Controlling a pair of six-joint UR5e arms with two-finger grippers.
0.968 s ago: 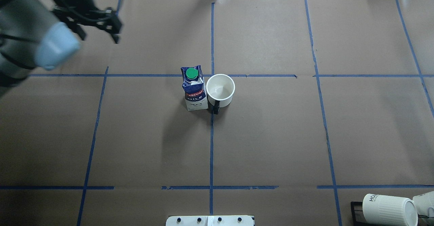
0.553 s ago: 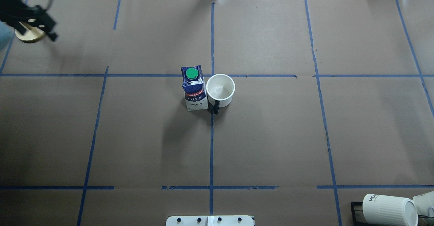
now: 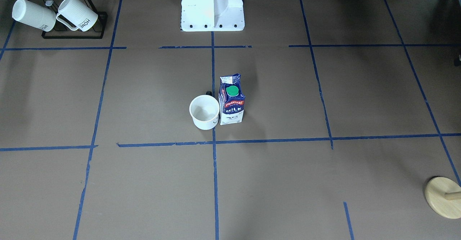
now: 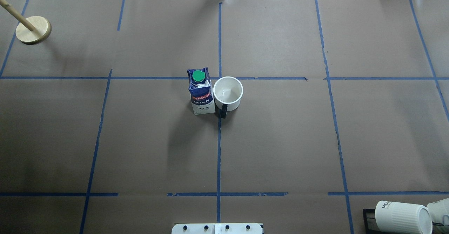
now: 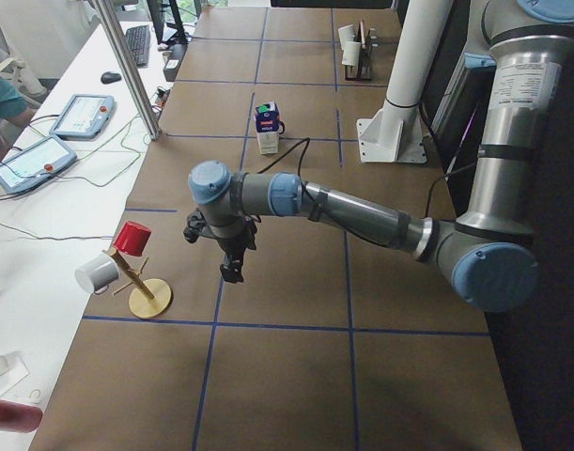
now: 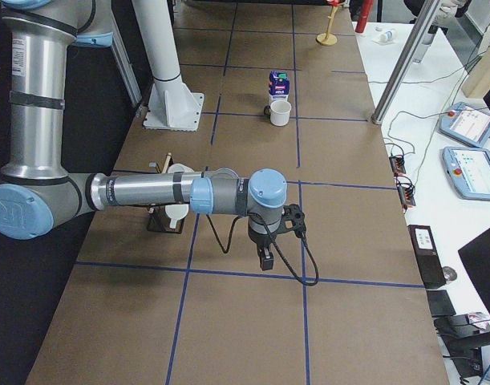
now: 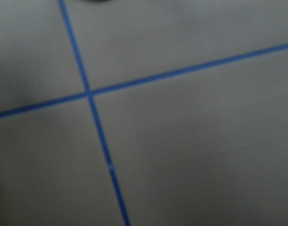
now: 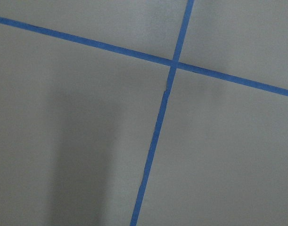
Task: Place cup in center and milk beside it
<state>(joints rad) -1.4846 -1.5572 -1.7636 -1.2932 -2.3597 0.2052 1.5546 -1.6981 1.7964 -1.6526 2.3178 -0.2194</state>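
Milk (image 4: 201,94): gable-top carton, dark blue and white, round green cap, red band reads "Pascual", white "MILK" under it. Upright, just on my left of the cup (image 4: 228,93); can't tell if the sides touch. Cup: smooth white, round, black handle toward my base. Both sit at the center (image 4: 245,121), by the crossing of 2 blue tape lines (image 4: 280,78) on brown paper (image 4: 158,139). 2 ribbed white mugs (image 3: 77,14) lettered "HOME" hang on a black wire rack (image 3: 74,35). My left gripper (image 5: 232,268) and right gripper (image 6: 265,258) hang over bare paper, well apart from both; can't tell how wide either stands.
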